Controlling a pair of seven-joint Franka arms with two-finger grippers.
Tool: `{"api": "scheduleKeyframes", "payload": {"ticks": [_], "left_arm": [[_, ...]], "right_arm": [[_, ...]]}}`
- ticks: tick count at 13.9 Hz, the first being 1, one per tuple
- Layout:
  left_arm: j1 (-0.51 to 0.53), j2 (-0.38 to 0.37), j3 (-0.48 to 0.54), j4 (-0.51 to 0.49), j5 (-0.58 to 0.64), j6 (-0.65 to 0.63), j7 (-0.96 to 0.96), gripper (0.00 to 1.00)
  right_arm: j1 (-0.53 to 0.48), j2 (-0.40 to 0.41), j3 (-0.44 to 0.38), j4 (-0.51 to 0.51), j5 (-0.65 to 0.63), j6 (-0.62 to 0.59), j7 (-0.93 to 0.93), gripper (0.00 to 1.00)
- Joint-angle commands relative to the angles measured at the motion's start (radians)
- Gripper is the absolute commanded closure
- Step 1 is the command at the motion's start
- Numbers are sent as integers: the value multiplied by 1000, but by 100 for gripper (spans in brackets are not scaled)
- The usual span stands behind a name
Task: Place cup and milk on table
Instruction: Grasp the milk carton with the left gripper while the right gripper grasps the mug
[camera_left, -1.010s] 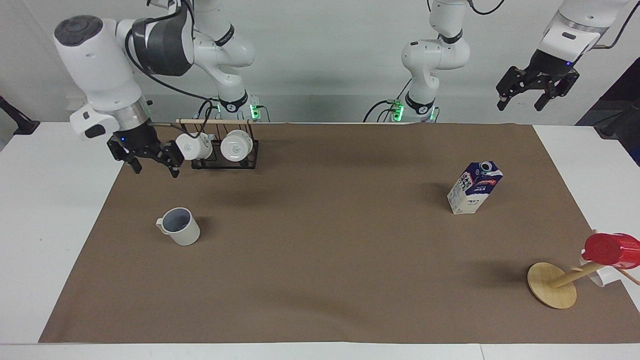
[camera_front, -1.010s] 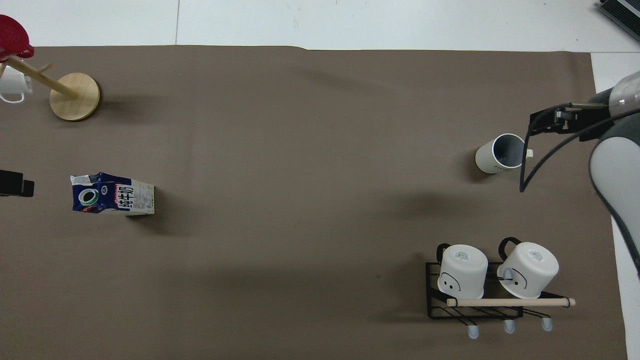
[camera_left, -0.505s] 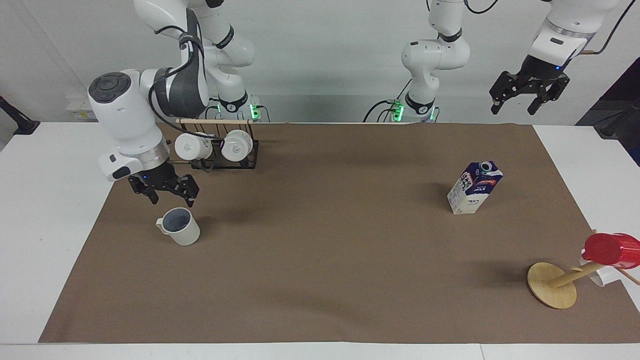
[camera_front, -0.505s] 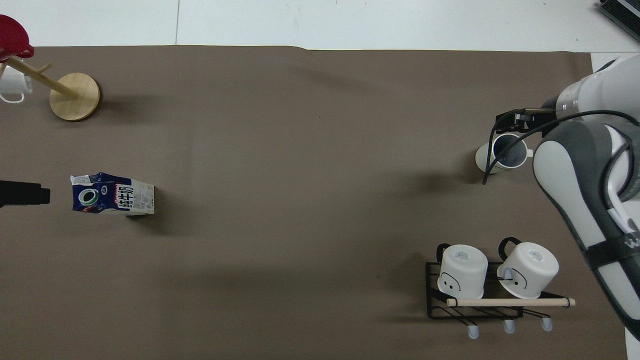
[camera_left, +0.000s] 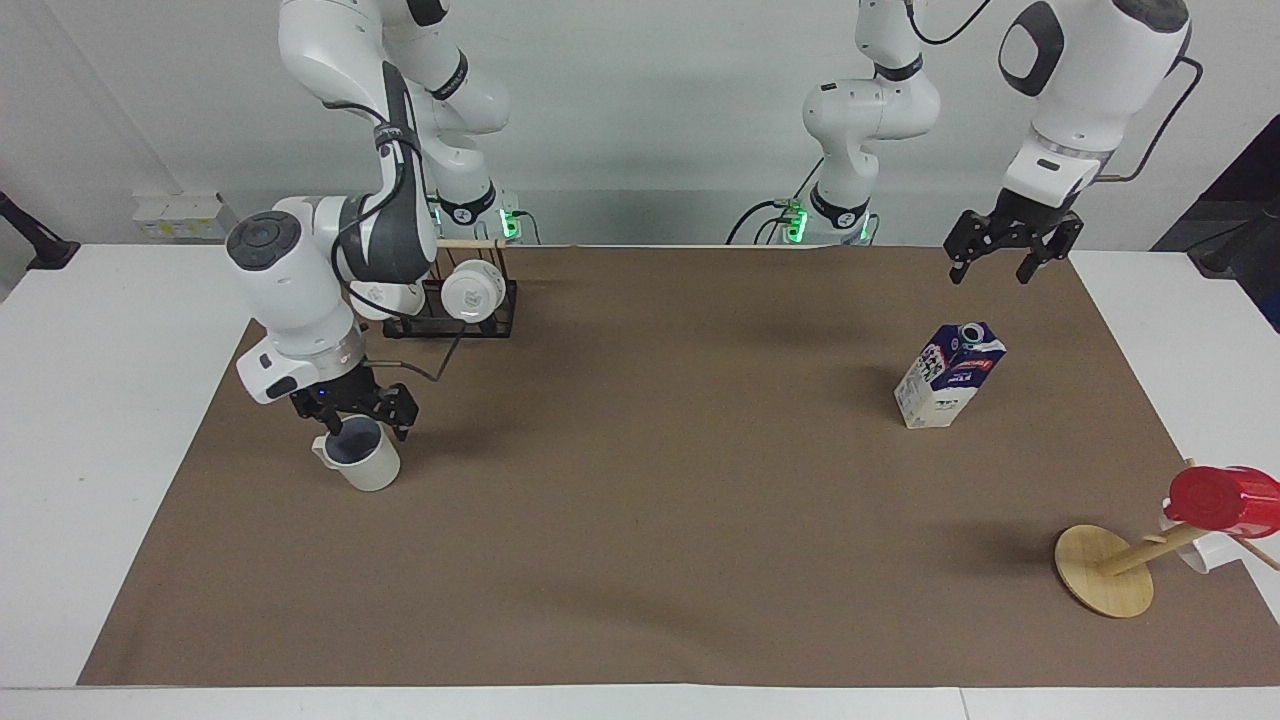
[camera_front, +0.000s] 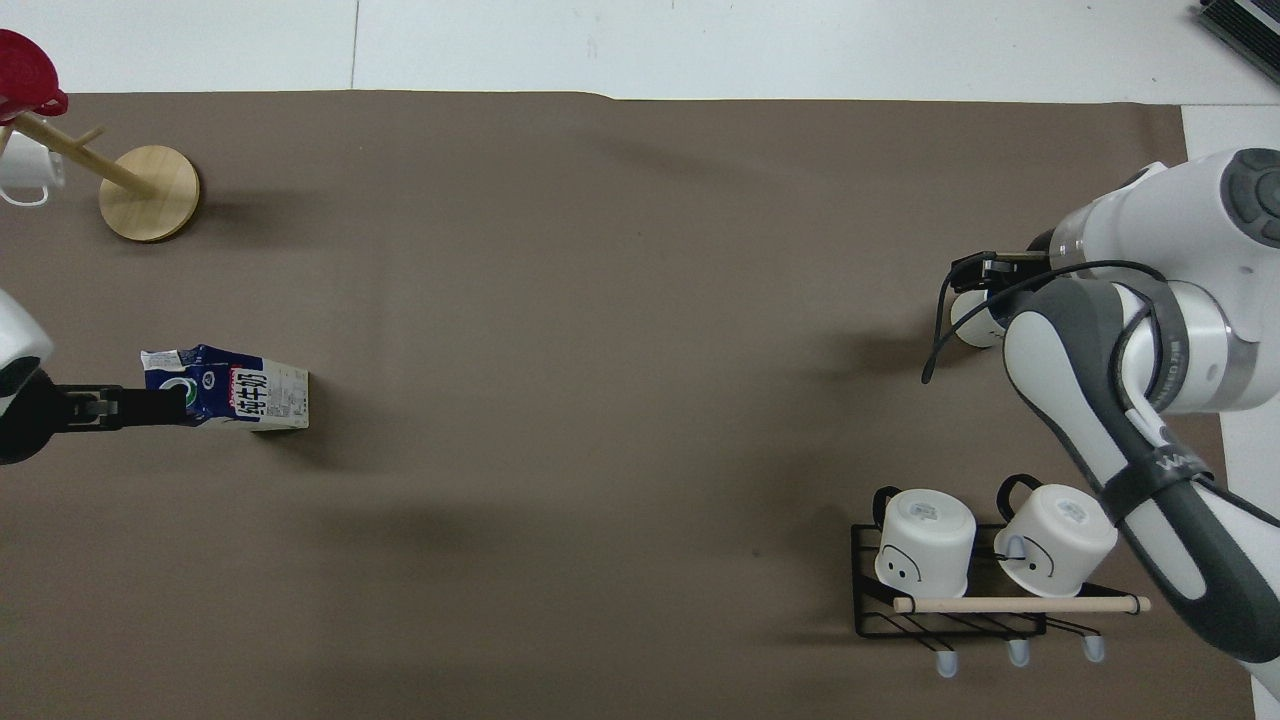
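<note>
The cup (camera_left: 366, 464), beige-white with a grey-blue inside, stands upright on the brown sheet of the table (camera_left: 640, 520) toward the right arm's end. My right gripper (camera_left: 355, 417) is open and just above the cup's rim. In the overhead view the right arm hides most of the cup (camera_front: 971, 320). The milk (camera_left: 948, 376) stands upright toward the left arm's end. My left gripper (camera_left: 1003, 264) is open and hangs above the milk without touching it. In the overhead view it (camera_front: 150, 405) covers the top of the milk (camera_front: 255, 396).
A black wire rack (camera_left: 500, 312) with two white mugs lies near the right arm's base. A wooden mug tree (camera_left: 1105, 585) with a red cup (camera_left: 1215, 498) stands at the left arm's end, farther from the robots than the milk.
My right gripper has come down to just above the cup's rim. My left gripper has come down and moved in over the milk. Cup and milk have not moved.
</note>
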Motion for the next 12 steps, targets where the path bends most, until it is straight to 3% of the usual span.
{"api": "scheduleKeyframes", "payload": {"ticks": [1, 6, 11, 12], "left_arm": [[-5, -9, 2, -84, 26, 112, 5, 0], [-7, 73, 2, -115, 30, 219, 5, 0], [-5, 77, 2, -164, 47, 273, 5, 0], [-3, 77, 2, -164, 47, 274, 5, 0]], "right_arm": [[-4, -17, 1, -63, 5, 64, -37, 0], [-4, -1, 1, -73, 0, 93, -39, 0], [-6, 9, 1, -89, -3, 116, -51, 2], [-7, 9, 1, -89, -1, 115, -78, 48]]}}
